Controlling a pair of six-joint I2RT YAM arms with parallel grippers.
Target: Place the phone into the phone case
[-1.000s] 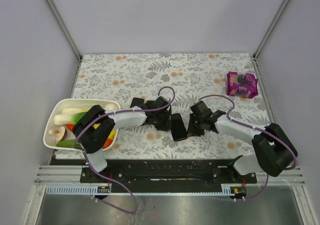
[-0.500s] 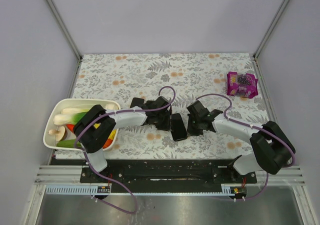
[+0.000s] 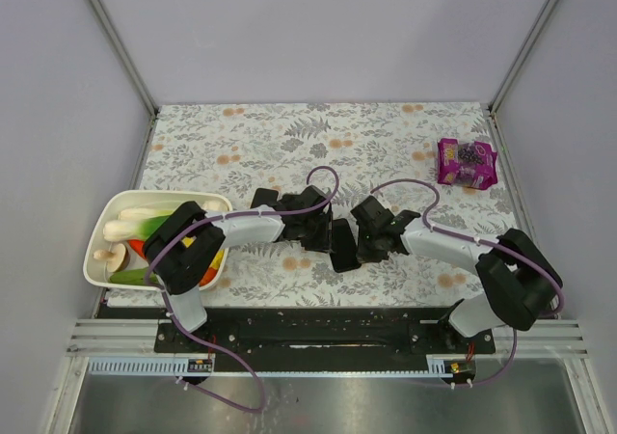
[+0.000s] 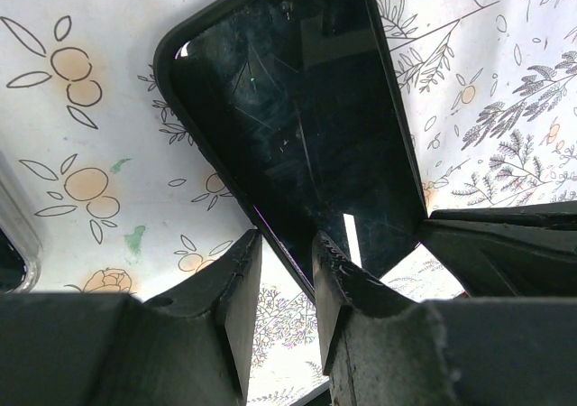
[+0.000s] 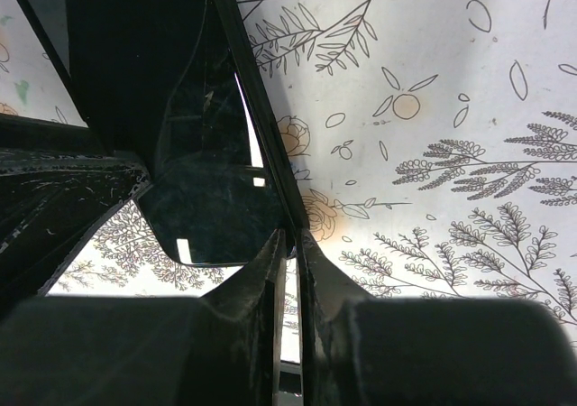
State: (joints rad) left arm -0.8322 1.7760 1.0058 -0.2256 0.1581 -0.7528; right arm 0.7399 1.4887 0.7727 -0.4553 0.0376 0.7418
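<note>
The phone (image 3: pixel 343 249) is a black slab with a glossy screen (image 4: pixel 297 108), lying on the flowered cloth between both arms. A thicker matte rim, the phone case (image 4: pixel 167 54), wraps its edge. It shows in the right wrist view as a dark band (image 5: pixel 239 72) beside the screen (image 5: pixel 207 198). My left gripper (image 3: pixel 323 233) straddles one long edge, one finger over the screen and one behind, shut on the phone (image 4: pixel 287 257). My right gripper (image 3: pixel 364 246) comes from the opposite side. Its jaws stand almost together, pinching the case rim (image 5: pixel 290 239).
A white tub (image 3: pixel 125 196) of vegetables stands at the left edge. A purple snack packet (image 3: pixel 466 162) lies at the back right. A dark flat object (image 3: pixel 262 200) sits behind my left wrist. Metal frame posts border the cloth.
My right arm has slid left to the phone and its jaws have narrowed onto the rim. The left gripper has kept its hold in place.
</note>
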